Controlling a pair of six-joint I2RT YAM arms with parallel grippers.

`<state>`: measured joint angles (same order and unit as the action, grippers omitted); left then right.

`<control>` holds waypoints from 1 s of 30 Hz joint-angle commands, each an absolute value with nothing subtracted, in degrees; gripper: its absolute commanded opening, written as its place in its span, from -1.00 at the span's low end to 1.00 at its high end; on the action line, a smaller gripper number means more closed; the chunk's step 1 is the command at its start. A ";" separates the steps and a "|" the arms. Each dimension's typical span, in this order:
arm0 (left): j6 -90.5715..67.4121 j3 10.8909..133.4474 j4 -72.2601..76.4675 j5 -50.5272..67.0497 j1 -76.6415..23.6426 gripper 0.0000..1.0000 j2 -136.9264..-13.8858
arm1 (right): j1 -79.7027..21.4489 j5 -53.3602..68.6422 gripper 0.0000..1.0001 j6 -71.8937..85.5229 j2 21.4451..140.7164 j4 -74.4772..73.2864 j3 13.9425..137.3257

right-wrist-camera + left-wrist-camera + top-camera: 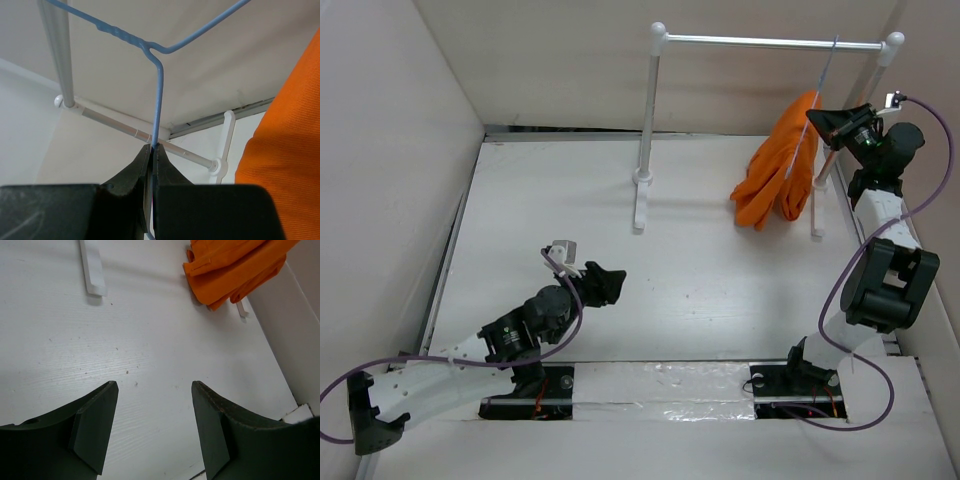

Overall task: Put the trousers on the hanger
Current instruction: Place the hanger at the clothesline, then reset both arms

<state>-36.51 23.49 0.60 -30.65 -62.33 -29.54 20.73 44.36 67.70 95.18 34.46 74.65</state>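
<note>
The hanger (158,95) is pinched by the closed right fingers (131,174); the left fingers (95,425) are spread, empty. Should it be tilted, the trousers (782,165) could be shed.

Left arm (440,365), right arm (876,215): white links, black joints, purple cables (946,130), dark wedge fingers (95,425).

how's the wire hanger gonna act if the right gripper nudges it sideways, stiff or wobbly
The hanger is thin wire, so it will probably flex a little rather than stay rigid. Its hook seems to rest on the rack rod, so it likely swings. The trousers draped on it hang loose and may sway or slip.
</note>
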 commanded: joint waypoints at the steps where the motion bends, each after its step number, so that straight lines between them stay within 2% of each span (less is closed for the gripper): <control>1: -36.56 25.31 3.25 -31.82 -62.67 0.16 -29.88 | 21.27 43.16 -1.00 66.01 92.03 45.62 76.65; 2: -36.48 25.49 3.25 -31.82 -62.67 0.16 -29.97 | 21.27 42.63 -1.00 65.66 90.98 45.62 74.20; 3: -36.39 25.66 3.16 -31.82 -62.67 0.16 -30.14 | 21.27 42.19 -0.71 65.31 90.36 45.96 72.87; 5: -36.30 26.10 2.90 -31.82 -62.67 0.16 -30.59 | 21.80 41.49 -0.28 64.86 89.21 46.67 70.24; 6: -36.30 26.10 2.90 -31.82 -62.67 0.17 -30.59 | 22.41 41.40 0.10 64.78 88.08 47.02 68.48; 8: -36.21 26.45 2.73 -32.16 -62.67 0.18 -30.85 | 23.02 41.05 0.42 64.60 86.67 47.02 67.07; 9: -36.30 26.72 2.46 -32.25 -62.67 0.21 -30.94 | 23.03 40.78 0.68 64.60 84.83 47.11 65.58; 11: -36.56 27.24 2.11 -32.17 -62.67 0.26 -31.03 | 23.03 40.08 0.98 63.72 82.45 46.50 63.99; 18: -38.06 28.56 0.79 -32.52 -62.67 0.33 -30.85 | 22.50 38.23 1.00 53.89 66.38 35.87 56.70; 24: -37.97 29.53 0.44 -34.27 -62.67 0.34 -28.83 | 12.67 48.25 1.00 52.05 50.30 45.53 39.93; 26: -38.14 30.15 -0.70 -34.80 -62.67 0.34 -28.21 | 8.64 47.99 1.00 45.31 45.11 40.28 35.27; 30: -39.11 29.18 -2.37 -35.24 -62.67 0.33 -26.37 | 5.81 44.74 1.00 35.17 31.84 20.72 24.72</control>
